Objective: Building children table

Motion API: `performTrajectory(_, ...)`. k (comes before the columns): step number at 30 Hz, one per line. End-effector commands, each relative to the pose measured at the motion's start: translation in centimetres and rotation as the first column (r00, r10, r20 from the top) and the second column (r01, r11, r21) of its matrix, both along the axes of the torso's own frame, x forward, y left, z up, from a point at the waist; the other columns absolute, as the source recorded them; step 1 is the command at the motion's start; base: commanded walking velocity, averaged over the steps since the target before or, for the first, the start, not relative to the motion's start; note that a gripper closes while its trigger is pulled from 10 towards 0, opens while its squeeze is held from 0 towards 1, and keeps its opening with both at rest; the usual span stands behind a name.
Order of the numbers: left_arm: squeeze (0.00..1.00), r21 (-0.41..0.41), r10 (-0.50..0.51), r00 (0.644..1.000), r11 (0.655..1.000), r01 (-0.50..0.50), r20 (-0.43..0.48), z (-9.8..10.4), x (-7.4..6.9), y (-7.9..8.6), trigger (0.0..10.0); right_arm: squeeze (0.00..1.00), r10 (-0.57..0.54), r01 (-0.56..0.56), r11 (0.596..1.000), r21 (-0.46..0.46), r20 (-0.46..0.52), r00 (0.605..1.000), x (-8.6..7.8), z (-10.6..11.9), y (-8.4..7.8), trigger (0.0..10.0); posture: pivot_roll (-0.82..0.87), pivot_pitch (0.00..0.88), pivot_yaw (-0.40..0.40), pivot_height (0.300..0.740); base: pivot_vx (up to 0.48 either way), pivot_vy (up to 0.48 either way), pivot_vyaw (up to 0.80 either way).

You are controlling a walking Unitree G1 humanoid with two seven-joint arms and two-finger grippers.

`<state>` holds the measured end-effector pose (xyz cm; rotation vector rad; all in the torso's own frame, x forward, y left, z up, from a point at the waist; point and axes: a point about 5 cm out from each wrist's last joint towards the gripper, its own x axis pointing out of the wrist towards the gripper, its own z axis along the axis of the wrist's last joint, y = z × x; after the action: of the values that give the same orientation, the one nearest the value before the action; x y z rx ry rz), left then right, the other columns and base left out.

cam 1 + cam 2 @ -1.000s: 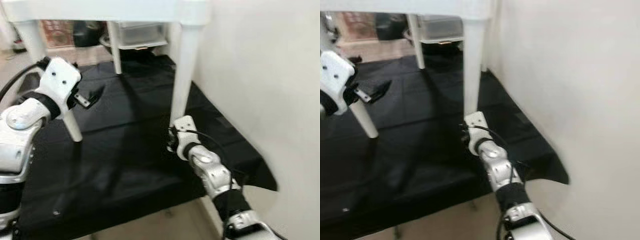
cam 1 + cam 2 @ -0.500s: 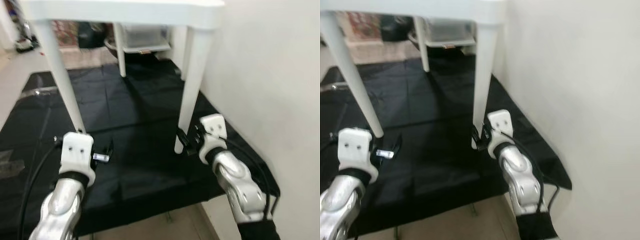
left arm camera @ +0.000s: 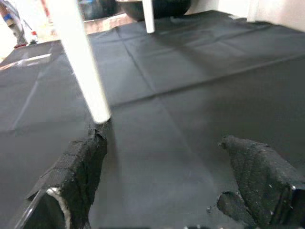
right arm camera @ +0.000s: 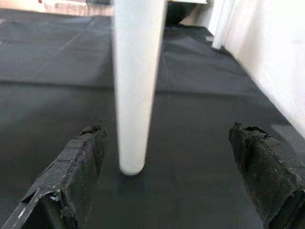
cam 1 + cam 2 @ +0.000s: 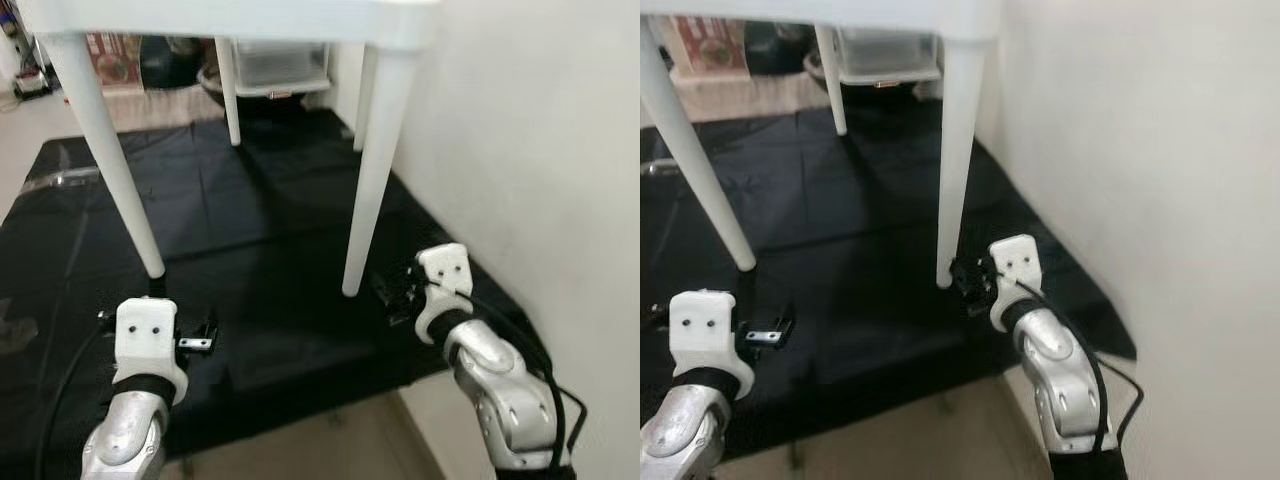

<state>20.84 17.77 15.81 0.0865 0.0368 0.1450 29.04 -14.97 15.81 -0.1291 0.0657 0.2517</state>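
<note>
1. The table (image 5: 240, 20), white plastic, stands upright on all four legs on the black mat (image 5: 260, 200), pushed close to the wall (image 5: 520, 150) on the robot's right.
2. It looks light and stiff, with smooth tapered legs that would likely slide in a pinch; a grasp high on a leg, or under the top's rim, should hold better than one at the thin foot.
3. The right gripper (image 4: 167, 167) hovers low near the mat's front right corner, jaws released and spread wide, with the near right leg (image 4: 136, 86) ahead of them and touching neither finger.
4. The left gripper (image 3: 171, 171) is also spread and holds nothing, low over the mat near its front edge; the near left leg (image 3: 83, 62) stands just beyond one finger (image 3: 78, 167).
5. Room is tight on the right, where wall and mat edge crowd the arm. To the left and front the mat lies open. Beyond the mat's far edge, a bin (image 5: 280, 65) sits behind the far legs.
</note>
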Motion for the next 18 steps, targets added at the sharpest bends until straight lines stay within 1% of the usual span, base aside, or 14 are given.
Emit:
performTrajectory(1,0.0,-0.002,0.011,0.999,1.0,-0.011,-0.034,-0.51,-0.16,-0.12,10.0,1.0,-0.008,0.007,0.999,-0.045,-0.022,1.0,0.15,-0.35,-0.12,10.0,0.03,0.0,-0.037,0.74,-0.48,0.0,0.0)
performTrajectory(3,0.0,-0.002,0.011,0.999,1.0,-0.011,-0.034,-0.51,-0.16,-0.12,10.0,1.0,-0.008,0.007,0.999,-0.045,-0.022,1.0,0.15,-0.35,-0.12,10.0,0.03,0.0,-0.037,0.74,-0.48,0.0,0.0)
performTrajectory(5,0.0,-0.007,0.012,0.999,1.0,-0.013,-0.036,-0.53,-0.19,-0.17,10.0,1.0,-0.003,0.002,0.999,-0.052,-0.02,1.0,0.18,-0.36,0.12,10.0,0.03,0.0,-0.041,0.74,-0.48,0.0,0.8)
performTrajectory(6,0.0,-0.012,0.015,0.999,1.0,-0.016,-0.038,-0.55,-0.27,-0.24,10.0,0.93,-0.002,0.002,1.0,-0.015,-0.026,1.0,0.15,-0.2,0.32,10.0,0.03,0.0,-0.044,0.74,-0.48,0.0,0.43)
performTrajectory(7,0.0,-0.018,0.019,0.999,1.0,-0.02,-0.04,-0.55,-0.34,-0.28,10.0,0.0,0.011,-0.012,1.0,-0.025,-0.033,0.999,0.16,-0.22,0.54,10.0,0.03,0.0,-0.045,0.74,-0.48,0.0,0.0)
performTrajectory(8,0.0,-0.021,0.023,0.999,0.999,-0.024,-0.041,-0.54,-0.4,-0.31,10.0,0.0,0.021,-0.022,0.999,-0.036,-0.04,0.999,0.13,-0.22,0.67,10.0,0.03,0.0,-0.045,0.74,-0.48,0.0,0.0)
performTrajectory(11,0.0,-0.024,0.025,0.999,0.999,-0.026,-0.042,-0.53,-0.43,-0.34,10.0,0.0,0.032,-0.034,0.998,-0.048,-0.035,0.999,0.08,-0.21,0.77,10.0,0.03,0.0,-0.046,0.74,-0.48,0.0,0.8)
performTrajectory(13,0.0,-0.027,0.026,0.999,0.999,-0.027,-0.041,-0.49,-0.43,-0.43,10.0,0.0,0.036,-0.038,0.998,-0.056,-0.037,0.999,0.07,-0.2,0.78,10.0,0.03,0.0,-0.047,0.74,-0.48,0.0,0.0)
performTrajectory(14,0.0,-0.029,0.026,0.999,0.999,-0.028,-0.04,-0.47,-0.43,-0.48,10.0,0.0,0.037,-0.039,0.996,-0.084,-0.032,0.999,0.1,-0.12,0.77,10.0,0.03,0.0,-0.047,0.74,-0.48,0.0,0.56)
performTrajectory(15,0.0,-0.029,0.027,0.999,0.999,-0.028,-0.04,-0.46,-0.43,-0.52,10.0,0.0,0.027,-0.029,0.997,-0.075,-0.025,0.999,0.14,0.02,0.75,10.0,0.03,0.0,-0.047,0.74,-0.48,0.0,0.8)
performTrajectory(16,0.0,-0.029,0.027,0.999,0.999,-0.028,-0.04,-0.46,-0.43,-0.55,10.0,0.0,0.006,-0.008,0.999,-0.04,-0.028,1.0,0.19,0.14,0.64,10.0,0.03,0.0,-0.047,0.74,-0.48,0.0,0.8)
performTrajectory(18,0.0,-0.029,0.027,0.999,0.999,-0.028,-0.04,-0.46,-0.43,-0.55,10.0,0.0,0.006,-0.008,0.999,-0.04,-0.028,1.0,0.19,0.14,0.64,10.0,0.03,0.0,-0.047,0.74,-0.48,0.0,0.8)
